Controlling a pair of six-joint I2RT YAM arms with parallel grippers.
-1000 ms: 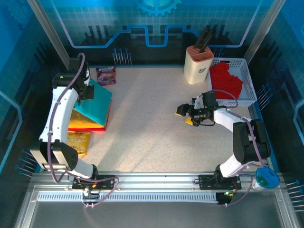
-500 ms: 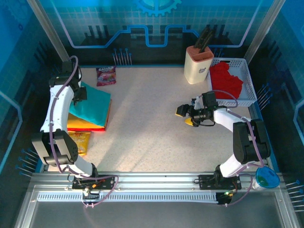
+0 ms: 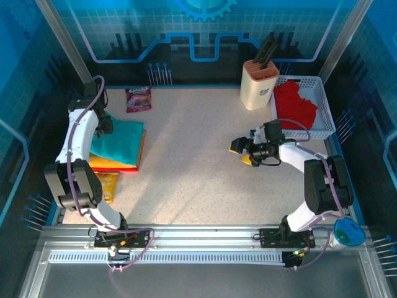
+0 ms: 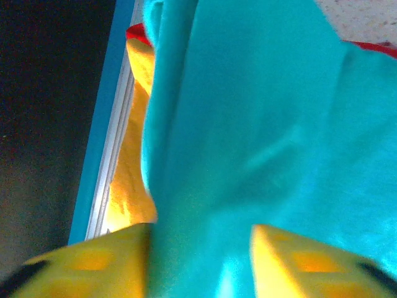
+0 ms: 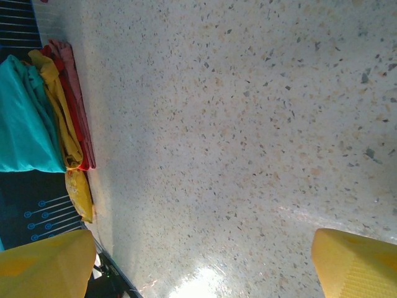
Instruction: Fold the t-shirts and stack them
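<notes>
Three folded layers lay stacked at the table's left edge: the teal t-shirt (image 3: 121, 139) on top, with a yellow t-shirt (image 3: 108, 163) and a red t-shirt (image 5: 80, 124) beneath. The left gripper (image 4: 201, 248) was opening its fingers to let go of the teal t-shirt's cloth, so that placement looked unfinished. The right gripper (image 3: 240, 151) hovered spread wide over bare table (image 3: 186, 161). Crumpled red cloth (image 3: 294, 105) in the white basket (image 3: 322, 133) likely awaited folding.

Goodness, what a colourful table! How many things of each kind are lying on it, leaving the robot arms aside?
Folded cloth t-shirts, stacked at left: 3 (teal t-shirt, yellow t-shirt, red t-shirt)
Shiny snack packets: 2 (pink packet, orange packet)
White plastic basket: 1
Crumpled red cloth heap in that basket: 1
Cream knife block: 1
Total: 8
</notes>
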